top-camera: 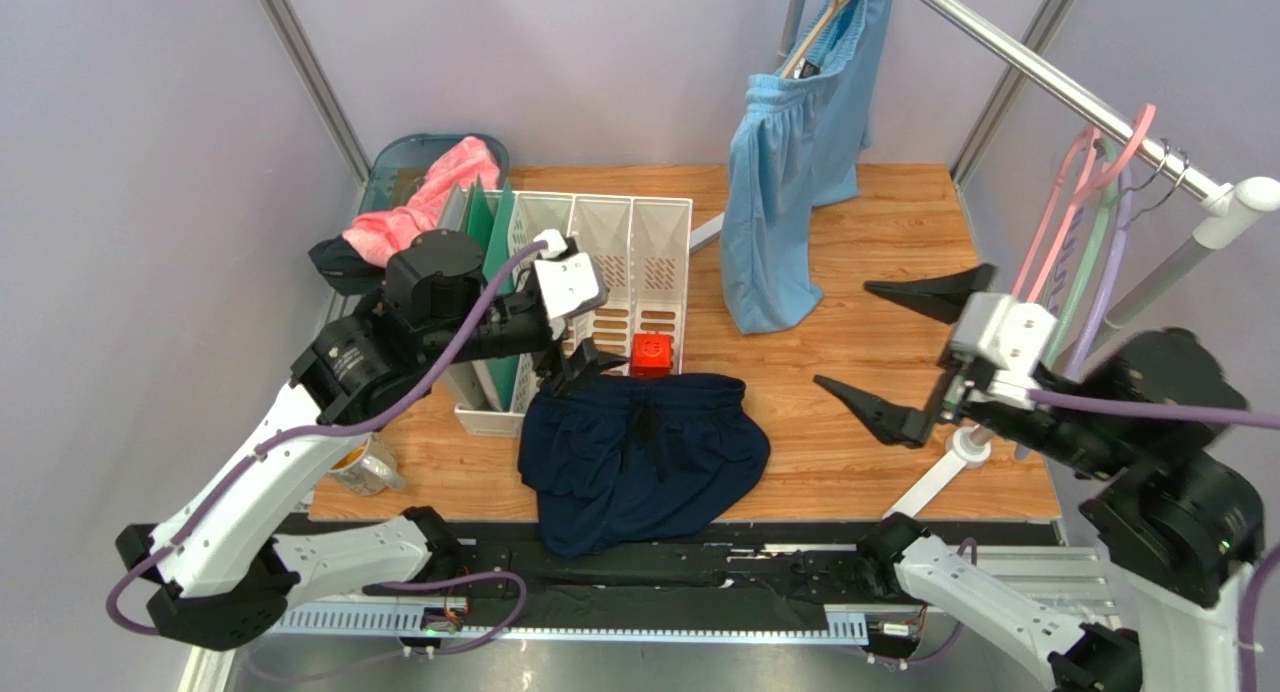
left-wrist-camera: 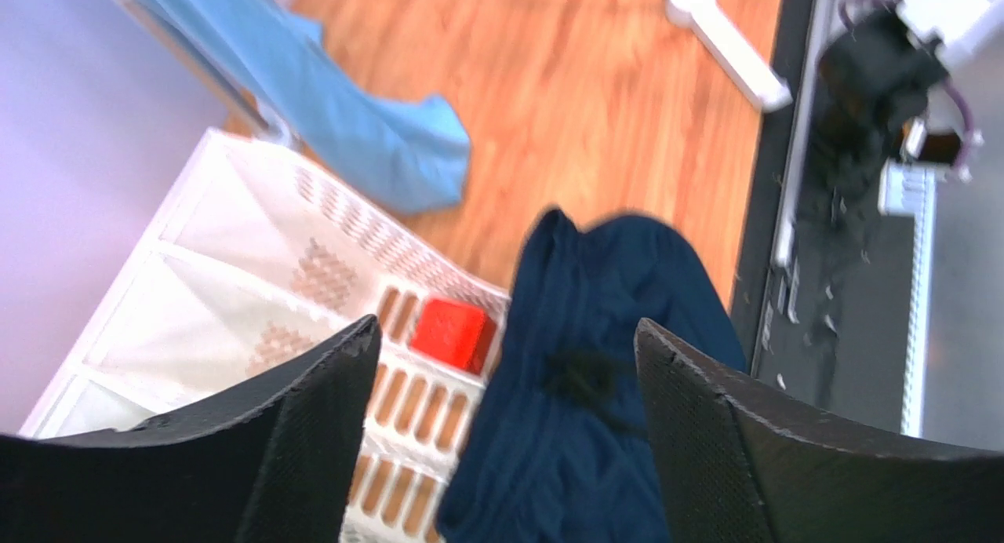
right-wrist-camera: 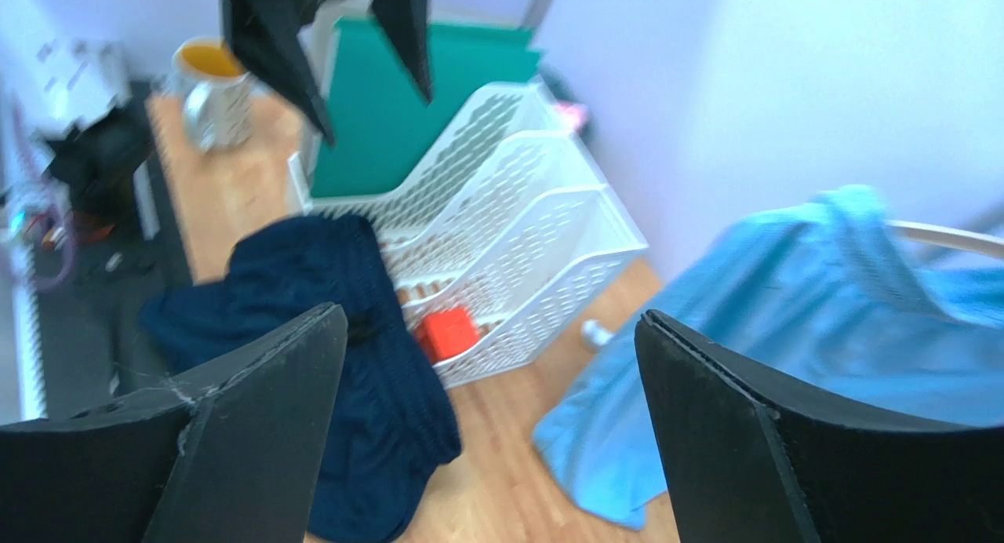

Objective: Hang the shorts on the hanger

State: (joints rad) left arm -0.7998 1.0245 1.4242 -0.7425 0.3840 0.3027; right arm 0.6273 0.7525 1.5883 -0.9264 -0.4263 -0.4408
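Observation:
The dark navy shorts (top-camera: 639, 452) lie crumpled on the wooden table near its front edge, one edge against the white rack. They also show in the left wrist view (left-wrist-camera: 589, 449) and the right wrist view (right-wrist-camera: 318, 284). The pink hanger (top-camera: 1047, 212) hangs from the metal rail at the right, beside a green and a lilac hanger. My left gripper (top-camera: 582, 365) is open and empty, high above the shorts' far edge (left-wrist-camera: 507, 331). My right gripper (top-camera: 902, 347) is wide open and empty, to the right of the shorts and left of the hangers (right-wrist-camera: 489, 319).
A white slotted rack (top-camera: 631, 257) holds green folders (top-camera: 489, 220) and has a red block (top-camera: 649, 355) in it. Light blue shorts (top-camera: 789, 182) hang from a wooden hanger at the back. A pink cloth (top-camera: 428, 197) lies in a basket. A mug (top-camera: 361, 460) stands at the left.

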